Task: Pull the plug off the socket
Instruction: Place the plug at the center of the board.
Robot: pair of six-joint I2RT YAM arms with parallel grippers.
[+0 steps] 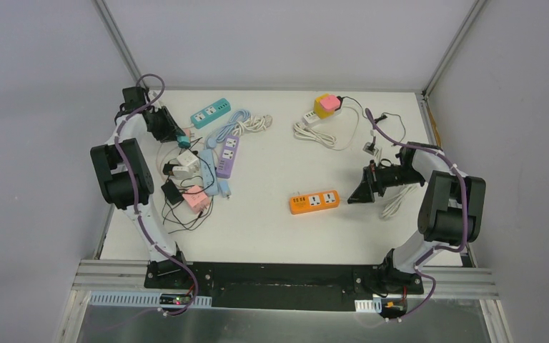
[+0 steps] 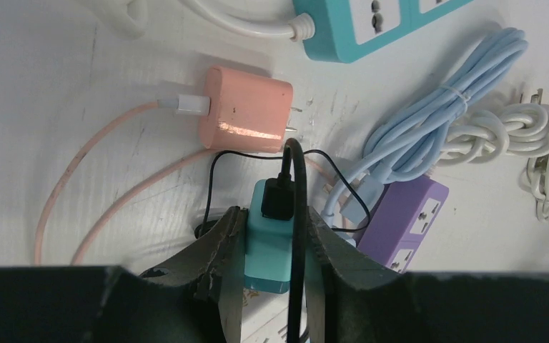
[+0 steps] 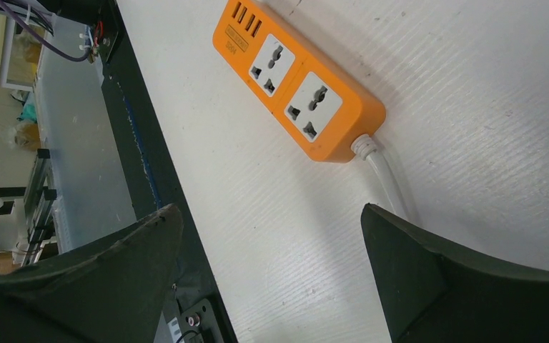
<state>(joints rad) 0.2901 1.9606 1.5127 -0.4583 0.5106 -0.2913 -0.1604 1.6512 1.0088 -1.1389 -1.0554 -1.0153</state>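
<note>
My left gripper (image 2: 275, 214) is shut on a teal plug (image 2: 268, 246), its fingers (image 2: 221, 243) pressing both sides. A black cable (image 2: 297, 179) runs from the plug's top between the jaws. The plug's prongs are hidden, so I cannot tell whether it sits in a socket. In the top view this gripper (image 1: 179, 136) is at the far left with the teal plug (image 1: 184, 141) at its tip. My right gripper (image 3: 268, 214) stands open over bare table, just right of the orange socket strip (image 3: 300, 89), also seen from above (image 1: 314, 201).
A pink charger (image 2: 246, 111) lies unplugged beyond the teal plug. A teal strip (image 2: 372, 25), a purple strip (image 2: 404, 221) and coiled blue and white cords (image 2: 429, 128) crowd the left side. A pink-and-yellow cube socket (image 1: 327, 105) sits at the back right.
</note>
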